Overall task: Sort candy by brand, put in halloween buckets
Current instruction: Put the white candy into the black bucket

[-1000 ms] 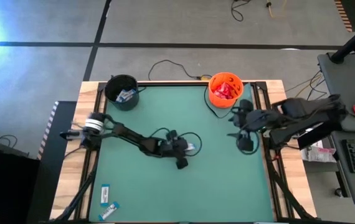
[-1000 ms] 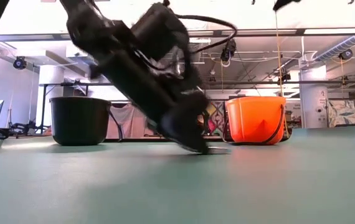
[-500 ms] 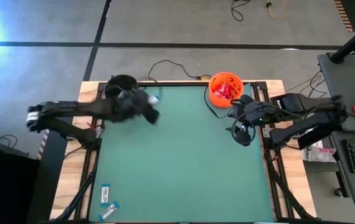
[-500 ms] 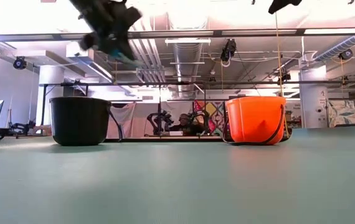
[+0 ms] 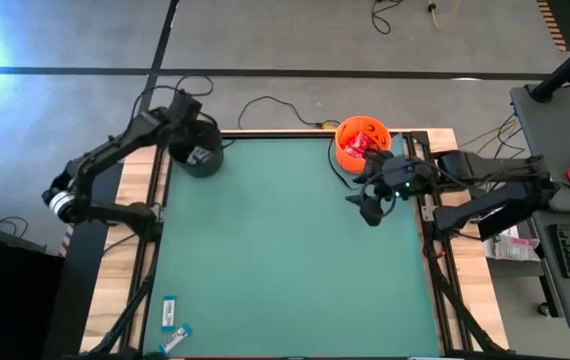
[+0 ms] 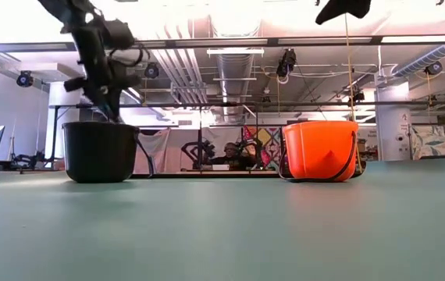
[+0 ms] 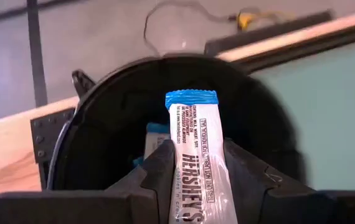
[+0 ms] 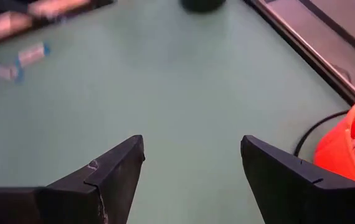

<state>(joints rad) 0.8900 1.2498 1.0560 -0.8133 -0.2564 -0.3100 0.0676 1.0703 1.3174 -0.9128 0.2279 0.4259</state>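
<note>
Two buckets stood along the top edge of the green table (image 5: 285,260): the black bucket (image 5: 197,152) at upper left, the orange bucket (image 5: 361,142) at upper right with red candy inside. Over the black one, the left gripper (image 7: 193,165) was clamped on a white-and-blue bar (image 7: 196,149). The right gripper (image 8: 193,168) hovered beside the orange bucket, jaws spread and empty. Two more bars (image 5: 172,325) lay at lower left.
</note>
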